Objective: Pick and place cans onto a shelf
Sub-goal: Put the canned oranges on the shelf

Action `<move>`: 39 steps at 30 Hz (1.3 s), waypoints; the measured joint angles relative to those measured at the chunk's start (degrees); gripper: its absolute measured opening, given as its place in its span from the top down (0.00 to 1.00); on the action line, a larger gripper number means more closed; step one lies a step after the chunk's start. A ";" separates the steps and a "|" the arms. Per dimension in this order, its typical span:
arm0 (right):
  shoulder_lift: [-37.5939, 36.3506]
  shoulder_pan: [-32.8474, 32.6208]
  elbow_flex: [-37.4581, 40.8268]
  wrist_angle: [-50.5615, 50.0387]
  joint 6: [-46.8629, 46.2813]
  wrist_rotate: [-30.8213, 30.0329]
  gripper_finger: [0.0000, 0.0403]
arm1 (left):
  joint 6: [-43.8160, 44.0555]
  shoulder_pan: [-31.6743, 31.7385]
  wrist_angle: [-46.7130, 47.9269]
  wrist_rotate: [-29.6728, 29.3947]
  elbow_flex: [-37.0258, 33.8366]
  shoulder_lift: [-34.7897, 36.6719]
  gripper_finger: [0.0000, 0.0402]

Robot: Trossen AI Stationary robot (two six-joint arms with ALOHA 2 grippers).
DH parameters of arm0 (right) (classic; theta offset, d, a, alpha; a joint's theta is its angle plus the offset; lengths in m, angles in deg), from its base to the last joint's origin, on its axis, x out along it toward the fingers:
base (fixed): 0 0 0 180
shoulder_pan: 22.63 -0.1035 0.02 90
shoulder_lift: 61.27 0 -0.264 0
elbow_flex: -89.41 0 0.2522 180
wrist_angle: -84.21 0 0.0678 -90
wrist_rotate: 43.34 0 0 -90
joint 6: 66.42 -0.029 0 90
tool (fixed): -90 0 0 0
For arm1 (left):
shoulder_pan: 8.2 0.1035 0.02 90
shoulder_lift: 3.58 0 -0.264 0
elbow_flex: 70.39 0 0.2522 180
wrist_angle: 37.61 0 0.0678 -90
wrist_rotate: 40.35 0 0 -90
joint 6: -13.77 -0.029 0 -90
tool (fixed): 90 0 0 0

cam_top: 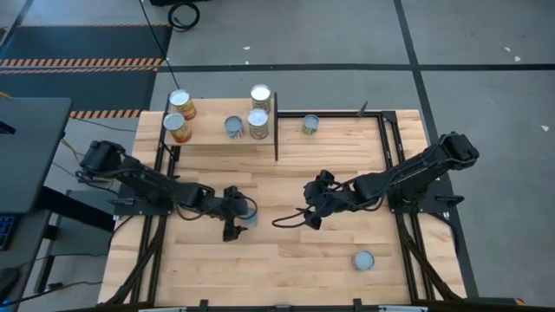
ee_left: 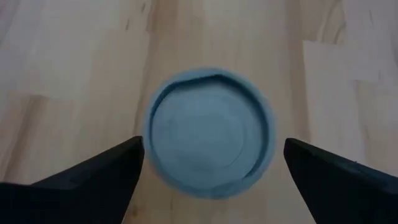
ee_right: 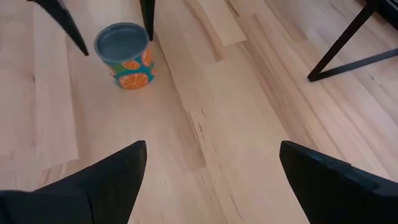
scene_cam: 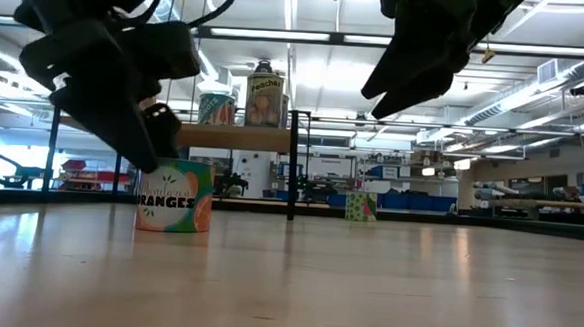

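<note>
Can (scene_cam: 174, 196) labelled "ORANGES", teal with orange slices, left pincer (cam_top: 238, 218) spread around it, right pincer (cam_top: 310, 214) apart.

In the low view, the left pincer (scene_cam: 139, 125) hides the top of the orange-label can (scene_cam: 174, 196). Both arms are cut off at the top edge. The left wrist view shows that can's lid (ee_left: 210, 132) blurry. One of the far cans (cam_top: 257, 124) on the shelf (cam_top: 217, 137) has a label that reads "Peaches".
</note>
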 joint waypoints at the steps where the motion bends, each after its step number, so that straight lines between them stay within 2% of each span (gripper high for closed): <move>1: 0.00 0.00 0.00 -0.08 0.00 0.04 0.07 | -0.09 0.08 0.64 -0.03 1.18 -0.93 0.02; 8: 0.00 -0.08 0.00 -0.19 -0.17 0.38 0.07 | -1.04 1.15 10.00 -0.85 8.16 -6.24 0.02; 13: 0.00 -0.15 0.00 -0.60 -0.15 0.40 0.07 | -1.08 1.39 9.65 -0.84 10.22 -7.23 0.06; 16: 0.00 -0.19 0.00 -0.61 -0.13 0.40 0.07 | -1.16 1.39 9.77 -0.82 11.29 -7.23 0.13; 23: 0.00 -0.65 0.00 -0.63 -0.02 1.60 0.07 | -2.29 1.41 10.77 1.44 12.02 -7.01 0.38; 26: 0.00 -1.17 0.00 -0.63 -0.02 1.66 0.07 | -2.17 1.43 10.54 2.50 12.10 -6.90 0.42; 39: 0.00 -2.32 0.00 -0.63 -1.31 1.67 0.07 | -2.59 1.39 10.97 2.99 12.09 -6.43 0.22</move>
